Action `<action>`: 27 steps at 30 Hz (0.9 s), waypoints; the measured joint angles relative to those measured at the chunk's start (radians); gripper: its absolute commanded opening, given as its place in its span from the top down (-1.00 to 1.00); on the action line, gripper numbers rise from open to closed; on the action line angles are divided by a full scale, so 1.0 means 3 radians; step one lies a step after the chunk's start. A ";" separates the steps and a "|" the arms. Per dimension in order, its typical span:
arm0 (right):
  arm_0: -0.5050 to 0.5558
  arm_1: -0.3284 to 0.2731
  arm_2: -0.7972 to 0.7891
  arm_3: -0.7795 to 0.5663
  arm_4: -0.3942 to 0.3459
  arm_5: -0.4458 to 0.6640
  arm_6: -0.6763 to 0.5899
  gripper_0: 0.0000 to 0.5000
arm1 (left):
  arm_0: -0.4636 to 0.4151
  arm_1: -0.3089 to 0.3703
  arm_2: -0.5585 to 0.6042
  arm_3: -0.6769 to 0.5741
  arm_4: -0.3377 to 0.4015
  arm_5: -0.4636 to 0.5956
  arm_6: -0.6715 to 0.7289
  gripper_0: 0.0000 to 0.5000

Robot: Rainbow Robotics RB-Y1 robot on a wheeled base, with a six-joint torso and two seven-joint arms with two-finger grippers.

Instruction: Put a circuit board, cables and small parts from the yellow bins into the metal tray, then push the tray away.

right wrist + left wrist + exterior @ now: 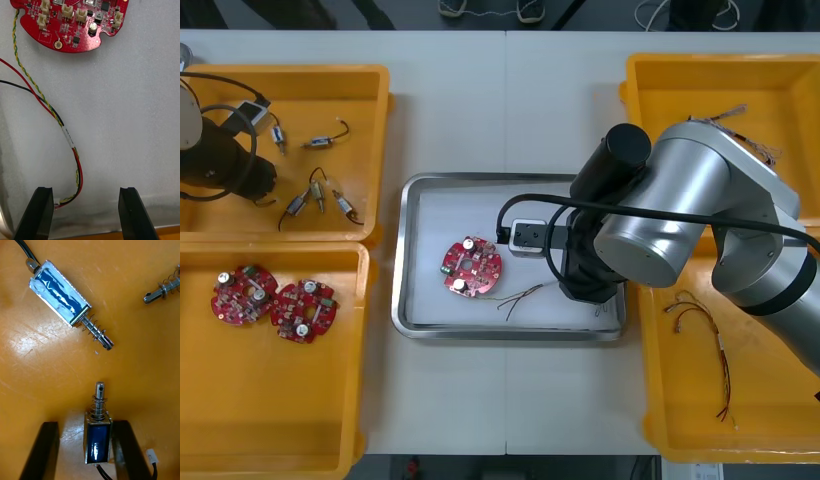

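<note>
A round red circuit board (472, 268) (71, 22) lies inside the metal tray (412, 250). Beside it lies a red and yellow cable (520, 295) (69, 140). My right gripper (86, 193) hovers open over the tray's white floor; the cable's white plug end lies on that floor, partly hidden behind one finger (42, 213). In the far left bin (370, 100), my left gripper (85, 425) stands open around a small metal part (97, 435) with a blue body and a spring pin. One finger (125, 450) touches that part, and a gap remains on the other side.
More small metal parts (320, 195) (62, 296) lie in the same bin. The near left bin (280, 420) holds two circuit boards (243, 293). The right bins hold cables (705, 320). My right arm (680, 210) covers the tray's right end.
</note>
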 measured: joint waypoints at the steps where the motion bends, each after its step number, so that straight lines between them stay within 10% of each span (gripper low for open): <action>1: 0.0000 0.0009 -0.0036 -0.0030 0.0000 0.0078 0.0000 -1.00 | 0.0000 0.0000 0.0000 0.0000 0.0001 -0.0003 0.0000 1.00; 11: -0.0001 0.0125 -0.0536 -0.0463 0.0149 0.0756 0.0000 -1.00 | 0.0002 0.0000 0.0005 -0.0033 0.0002 0.0026 0.0000 1.00; 27: 0.0018 0.0126 -0.1593 -0.0816 0.0321 0.0767 -0.0054 -1.00 | 0.0064 -0.0001 0.0237 -0.1227 -0.0140 0.1270 0.0285 1.00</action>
